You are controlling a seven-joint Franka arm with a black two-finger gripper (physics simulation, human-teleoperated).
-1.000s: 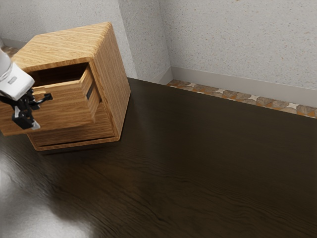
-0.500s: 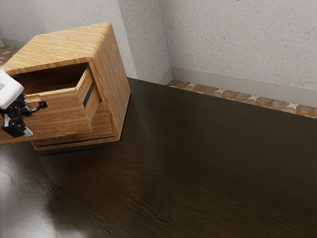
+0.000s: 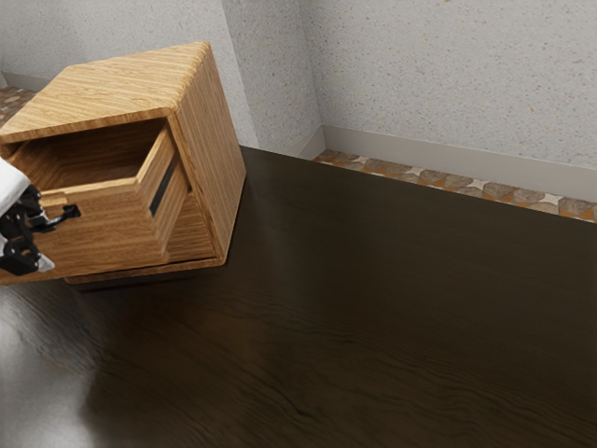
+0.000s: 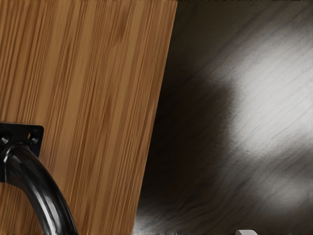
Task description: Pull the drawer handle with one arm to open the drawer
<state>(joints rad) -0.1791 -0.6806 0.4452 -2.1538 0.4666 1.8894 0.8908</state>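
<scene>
The gripper sits at the far edge of the exterior view's left, level with the drawer front and directly against it. Part of the hand is cut off by the frame edge. Whether the gripper is closed on the handle or merely lies beside it cannot be determined.

In the wrist view, the handle is a glossy black curved bar close under the hand. It rises from a black mounting plate with two screw holes, and the plate is fixed flat to the wood-grain drawer front.

The drawer is extended from the cabinet toward the exterior view's left. Its interior cavity is exposed from above, and no contents can be made out inside. The side wall of the drawer facing the camera carries a dark horizontal slot. The drawer occupies the upper compartment, and a lower front panel of the cabinet shows beneath it.

The cabinet is a light-wood box with rounded top edges. It stands on the dark wood-grain table, turned at an angle to the camera, with its rear corner near the wall.

The table surface is glossy. In the wrist view a broad pale reflection lies on it beside the edge of the drawer front.

Behind the table is a speckled grey wall with a pale baseboard. A strip of patterned floor runs along the foot of the baseboard.
</scene>
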